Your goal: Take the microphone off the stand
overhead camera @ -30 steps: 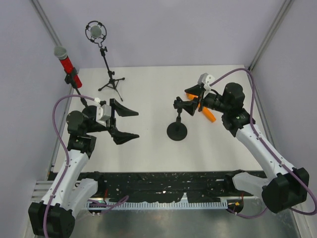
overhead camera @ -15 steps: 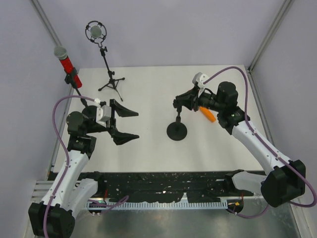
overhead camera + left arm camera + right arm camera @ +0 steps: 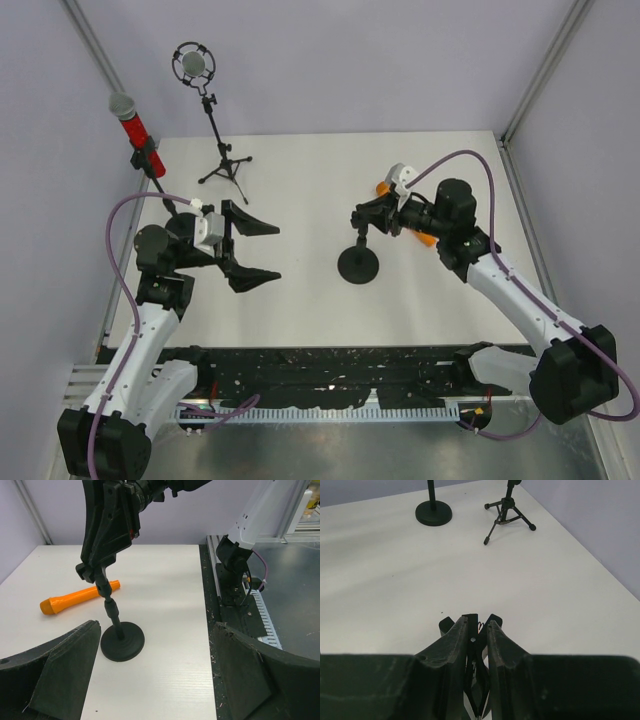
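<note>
**Orange microphone off its stand; right end effector clamped on the empty clip**

Judging by how things lie, the main part of the job is done. The orange microphone [image 3: 75, 597] is out of the round-base stand [image 3: 112, 611] and lies flat on its side on the table [image 3: 300, 180]. It is near the stand's base without touching it, on the side away from the arm bases and a little toward the right arm. From overhead only its two ends show, since the right arm covers the middle.

The right end effector [image 3: 474, 630] is closed narrow on the stand's clip [image 3: 470, 640], which sits pinched between its fingers at the top of the stem. The clip holds nothing else. What seems left is to let go of the clip and draw back, if anything at all.

The left end effector [image 3: 272, 252] stands wide and empty, well to the left of the stand, facing it.

The microphone is plain orange from end to end: slim and tapered, thicker at one end and narrower at the other. It has no visible grille or cable (it looks more like a mock-up than a working unit).

A red microphone [image 3: 128, 120] sits in another stand far off to the left of the round-base stand.
</note>
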Robot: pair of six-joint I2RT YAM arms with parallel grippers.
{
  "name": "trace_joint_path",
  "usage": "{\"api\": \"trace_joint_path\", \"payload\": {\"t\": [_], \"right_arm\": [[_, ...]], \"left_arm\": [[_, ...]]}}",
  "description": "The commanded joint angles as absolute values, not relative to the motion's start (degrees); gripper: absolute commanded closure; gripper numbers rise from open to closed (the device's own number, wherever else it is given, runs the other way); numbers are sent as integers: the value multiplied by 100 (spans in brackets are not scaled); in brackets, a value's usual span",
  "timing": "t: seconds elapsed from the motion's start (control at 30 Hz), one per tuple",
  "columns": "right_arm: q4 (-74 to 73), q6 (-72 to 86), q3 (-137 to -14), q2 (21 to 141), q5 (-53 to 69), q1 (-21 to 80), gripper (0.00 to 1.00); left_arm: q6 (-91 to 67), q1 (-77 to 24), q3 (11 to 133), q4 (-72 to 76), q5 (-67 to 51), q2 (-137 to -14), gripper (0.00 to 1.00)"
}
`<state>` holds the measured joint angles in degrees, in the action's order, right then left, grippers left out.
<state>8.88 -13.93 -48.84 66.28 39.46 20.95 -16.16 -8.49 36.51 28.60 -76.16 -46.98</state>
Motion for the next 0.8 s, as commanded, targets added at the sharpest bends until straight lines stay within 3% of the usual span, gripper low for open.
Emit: {"api": "trace_joint_path", "payload": {"t": [0.0, 0.3, 0.33, 0.47, 0.53, 0.6, 0.77], "right_arm": [[35, -1626, -4483, 6846, 3771, 2127, 93], [-264, -1793, -4562, 7286, 3744, 2206, 90], [-255, -1784, -4579, 7269, 3770, 2215, 87], [-316, -1758, -4807, 7023, 3955, 2206, 39], [-360, -1758, -4930, 6839, 4113, 2206, 28], [-483, -1828, -5036, 6750, 4236, 2206, 22], [-896, -2092, -5159, 6925, 4499, 2206, 19]], "left_arm": [[-1644, -826, 3665, 3103, -7699, -4667, 2], [-1679, -817, 3665, 3103, -7717, -4658, 2], [-1679, -826, 3656, 3103, -7708, -4658, 2], [-1661, -817, 3656, 3103, -7708, -4676, 2], [-1670, -835, 3656, 3111, -7699, -4685, 2], [-1670, -817, 3656, 3111, -7691, -4676, 2], [-1670, -826, 3648, 3094, -7699, -4658, 2]]}}
